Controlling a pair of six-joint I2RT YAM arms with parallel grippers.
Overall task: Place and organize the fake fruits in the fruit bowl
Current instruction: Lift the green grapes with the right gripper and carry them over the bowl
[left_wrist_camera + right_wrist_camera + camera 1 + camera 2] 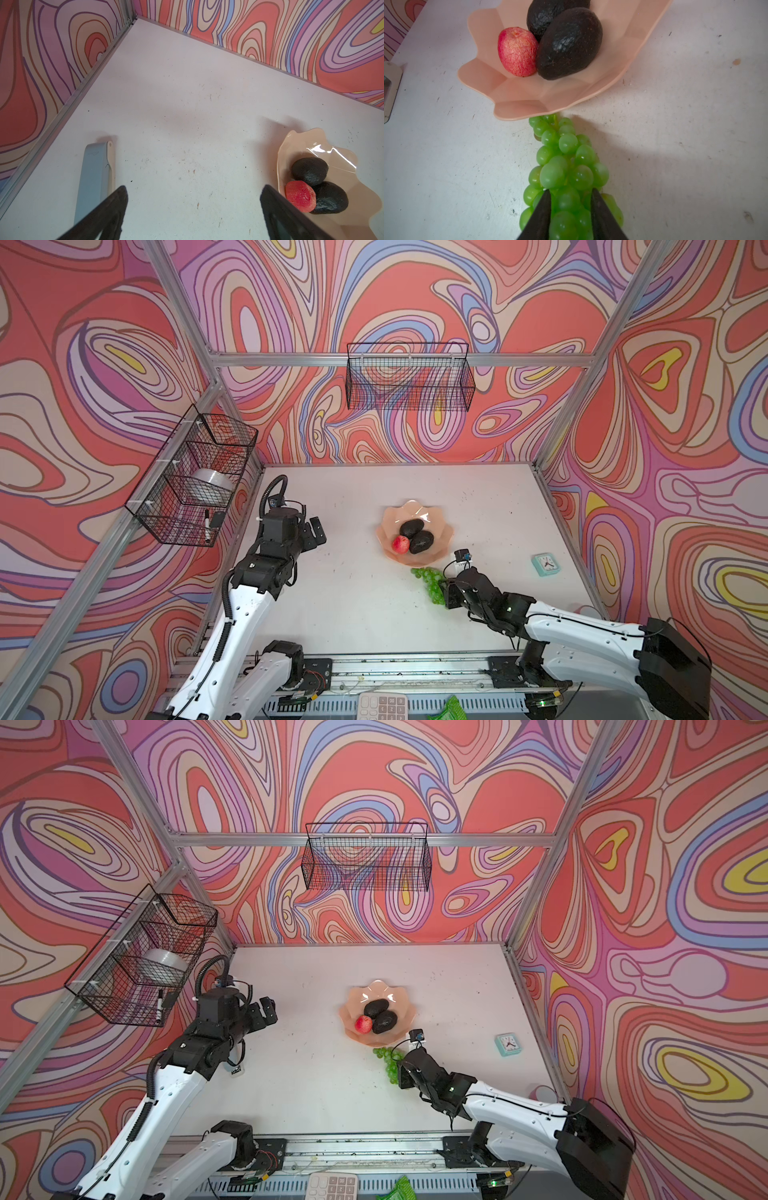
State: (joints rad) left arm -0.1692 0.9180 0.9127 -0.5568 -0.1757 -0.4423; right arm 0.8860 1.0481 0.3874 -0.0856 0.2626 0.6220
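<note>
The peach-pink fruit bowl (417,508) (376,988) (519,108) (291,143) stands mid-table in both top views. In it lie two black avocados (412,527) (421,542) (569,43) and a red apple-like fruit (400,544) (517,52) (300,196). A bunch of green grapes (427,577) (388,1060) (564,162) lies on the table, its far end touching the bowl's near rim. My right gripper (571,192) (441,590) is partly open over the bunch's near end, not yet gripping it. My left gripper (314,531) (193,191) hangs open and empty left of the bowl.
A teal clock (546,564) sits near the right wall. Black wire baskets hang on the back wall (409,377) and the left wall (195,477). A flat blue-grey object (93,178) lies near the left gripper. A calculator (382,705) rests at the front edge.
</note>
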